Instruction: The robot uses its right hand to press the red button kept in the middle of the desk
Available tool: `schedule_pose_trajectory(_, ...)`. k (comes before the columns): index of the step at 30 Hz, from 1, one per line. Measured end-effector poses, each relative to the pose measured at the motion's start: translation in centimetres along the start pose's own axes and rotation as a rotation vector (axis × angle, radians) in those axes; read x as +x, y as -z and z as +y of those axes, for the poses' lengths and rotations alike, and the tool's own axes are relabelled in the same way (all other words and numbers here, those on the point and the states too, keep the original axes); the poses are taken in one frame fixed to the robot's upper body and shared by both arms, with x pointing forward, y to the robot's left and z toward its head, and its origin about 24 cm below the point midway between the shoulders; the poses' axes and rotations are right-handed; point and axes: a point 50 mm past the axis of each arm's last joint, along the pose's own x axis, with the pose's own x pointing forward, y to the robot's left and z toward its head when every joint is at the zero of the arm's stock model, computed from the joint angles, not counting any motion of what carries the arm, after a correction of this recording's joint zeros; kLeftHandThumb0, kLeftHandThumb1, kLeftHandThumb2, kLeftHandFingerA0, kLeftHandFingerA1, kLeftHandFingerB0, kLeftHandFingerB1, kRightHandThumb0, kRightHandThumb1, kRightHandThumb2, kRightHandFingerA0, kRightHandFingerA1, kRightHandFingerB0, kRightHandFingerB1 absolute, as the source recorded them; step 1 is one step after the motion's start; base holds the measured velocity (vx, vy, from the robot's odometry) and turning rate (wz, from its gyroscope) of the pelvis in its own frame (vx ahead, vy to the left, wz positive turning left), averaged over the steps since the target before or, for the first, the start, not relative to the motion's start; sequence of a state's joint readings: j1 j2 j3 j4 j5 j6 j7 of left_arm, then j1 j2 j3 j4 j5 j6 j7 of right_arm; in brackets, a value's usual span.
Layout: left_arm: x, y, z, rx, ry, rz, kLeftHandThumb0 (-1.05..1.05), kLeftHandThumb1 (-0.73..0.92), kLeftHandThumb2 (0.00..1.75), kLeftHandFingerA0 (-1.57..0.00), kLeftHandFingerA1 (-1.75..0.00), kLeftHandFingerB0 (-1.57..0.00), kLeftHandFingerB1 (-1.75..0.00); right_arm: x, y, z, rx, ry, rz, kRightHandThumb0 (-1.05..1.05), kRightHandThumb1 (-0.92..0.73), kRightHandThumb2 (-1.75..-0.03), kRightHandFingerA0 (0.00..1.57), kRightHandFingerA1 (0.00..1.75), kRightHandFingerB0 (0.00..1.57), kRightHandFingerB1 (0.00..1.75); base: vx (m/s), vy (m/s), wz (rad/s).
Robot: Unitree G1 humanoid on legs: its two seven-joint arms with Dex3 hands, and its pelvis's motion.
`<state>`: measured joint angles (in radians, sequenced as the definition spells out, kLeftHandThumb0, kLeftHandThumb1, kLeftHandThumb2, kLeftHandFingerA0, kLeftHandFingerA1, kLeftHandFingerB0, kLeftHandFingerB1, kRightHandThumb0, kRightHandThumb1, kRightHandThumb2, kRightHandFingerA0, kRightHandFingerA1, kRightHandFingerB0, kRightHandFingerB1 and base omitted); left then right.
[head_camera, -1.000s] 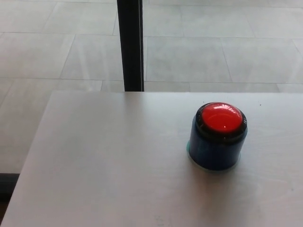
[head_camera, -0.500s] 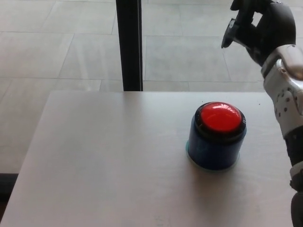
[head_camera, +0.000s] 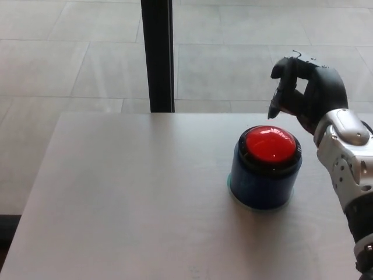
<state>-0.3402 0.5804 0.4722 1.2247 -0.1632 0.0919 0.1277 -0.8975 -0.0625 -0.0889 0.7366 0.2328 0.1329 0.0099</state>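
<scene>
A pale grey worktop [head_camera: 128, 192] fills the lower part of the head view, its far edge running straight across and its left edge slanting off toward the bottom corner. One thing stands on it: a red button [head_camera: 270, 144] domed on a dark blue round base, resting upright just below and to the left of the right hand [head_camera: 309, 96], apart from it.

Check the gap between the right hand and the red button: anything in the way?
Nothing. In the head view the right hand hangs just above and behind the red button, and only bare desk and floor show between them.
</scene>
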Motion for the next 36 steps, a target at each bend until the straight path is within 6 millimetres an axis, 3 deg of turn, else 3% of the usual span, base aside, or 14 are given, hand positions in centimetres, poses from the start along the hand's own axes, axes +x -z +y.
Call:
schedule_pose_trajectory(1,0.0,0.0,0.0,-0.001,0.001,0.000,-0.49,0.71,1.27,-0.33,-0.84,0.00,-0.62,0.0,0.3,0.0,-0.005,0.002,0.011,-0.30,-0.48,-1.23,0.97,1.75,0.70,1.69,0.00,0.000,0.00)
schedule_pose_trajectory(2,0.0,0.0,0.0,0.002,0.001,0.000,-0.48,0.80,1.14,-0.24,-1.11,0.00,-0.53,-0.1,0.5,0.0,-0.006,0.003,0.016,-0.32,-0.49,-1.21,0.95,1.75,0.72,1.64,0.00,0.000,0.00)
schedule_pose_trajectory(3,0.0,0.0,-0.1,0.006,0.002,0.000,-0.47,0.72,1.26,-0.39,-0.88,0.00,-0.61,-0.1,0.7,0.0,-0.006,0.003,0.022,-0.32,-0.50,-1.18,0.94,1.75,0.72,1.64,0.00,0.000,0.00)
schedule_pose_trajectory(7,0.0,0.1,-0.2,0.024,0.005,0.000,-0.49,0.73,1.27,-0.36,-0.87,0.00,-0.62,-0.4,2.1,0.3,-0.005,-0.001,0.057,-0.33,-0.54,-1.15,0.95,1.75,0.72,1.63,0.00,0.000,0.00)
schedule_pose_trajectory(12,0.0,0.0,-0.2,0.026,0.001,-0.001,-0.48,0.78,1.13,-0.55,-1.21,-0.04,-0.74,-0.5,2.3,0.4,-0.033,-0.007,0.051,-0.32,-0.60,-1.11,0.97,1.75,0.73,1.62,0.00,0.000,0.00)
schedule_pose_trajectory(15,0.0,0.1,-0.2,0.025,0.001,0.001,-0.50,0.73,1.27,-0.35,-0.87,0.00,-0.63,-0.6,2.5,0.3,-0.059,-0.010,0.047,-0.34,-0.60,-1.06,1.01,1.75,0.67,1.73,0.00,0.000,0.00)
schedule_pose_trajectory(20,0.0,0.1,-0.1,0.022,0.002,0.002,-0.50,0.72,1.29,-0.33,-0.85,0.00,-0.63,-0.8,2.7,-0.3,-0.124,-0.010,0.043,-0.32,-0.62,-1.05,0.98,1.75,0.78,1.56,0.00,0.000,0.00)
schedule_pose_trajectory(21,0.0,0.1,-0.1,0.020,0.002,0.001,-0.47,0.78,1.15,-0.37,-1.26,0.00,-0.46,-0.8,2.8,-0.5,-0.134,-0.006,0.045,-0.30,-0.60,-1.08,0.98,1.75,0.78,1.55,0.00,0.000,0.00)
schedule_pose_trajectory(22,0.0,0.1,-0.1,0.019,0.002,0.001,-0.47,0.77,1.14,-0.39,-1.26,0.00,-0.52,-0.8,2.9,-0.6,-0.139,-0.003,0.046,-0.29,-0.59,-1.11,0.99,1.75,0.79,1.57,0.00,0.000,0.00)
schedule_pose_trajectory(23,0.0,0.1,-0.1,0.018,0.002,0.001,-0.47,0.71,1.26,-0.39,-0.89,0.00,-0.62,-0.9,2.9,-0.7,-0.142,-0.001,0.046,-0.29,-0.59,-1.10,0.99,1.75,0.80,1.58,0.00,0.000,0.00)
schedule_pose_trajectory(27,0.0,0.0,-0.1,0.018,0.001,0.001,-0.48,0.80,1.12,-0.34,-1.24,0.00,-0.51,-1.2,3.6,-1.4,-0.153,0.014,0.052,-0.30,-0.57,-1.12,0.97,1.75,0.76,1.60,0.00,0.000,0.00)
schedule_pose_trajectory(30,0.0,0.0,-0.1,0.013,0.001,0.001,-0.49,0.80,1.12,-0.26,-1.15,0.00,-0.54,-1.3,3.7,-1.5,-0.167,0.017,0.043,-0.31,-0.56,-1.11,0.97,1.75,0.78,1.60,0.00,0.000,0.00)
schedule_pose_trajectory(31,0.0,0.0,-0.1,0.015,0.001,0.001,-0.50,0.72,1.27,-0.35,-0.85,0.00,-0.61,-1.3,3.7,-1.5,-0.171,0.018,0.040,-0.32,-0.55,-1.11,1.00,1.75,0.81,1.57,0.00,0.000,0.00)
schedule_pose_trajectory(36,0.0,0.0,-0.2,0.021,0.003,0.000,-0.53,0.79,1.19,-0.24,-0.91,0.00,-0.53,-1.3,3.7,-1.3,-0.178,0.019,0.030,-0.33,-0.59,-1.06,0.99,1.75,0.78,1.60,0.00,0.000,0.00)
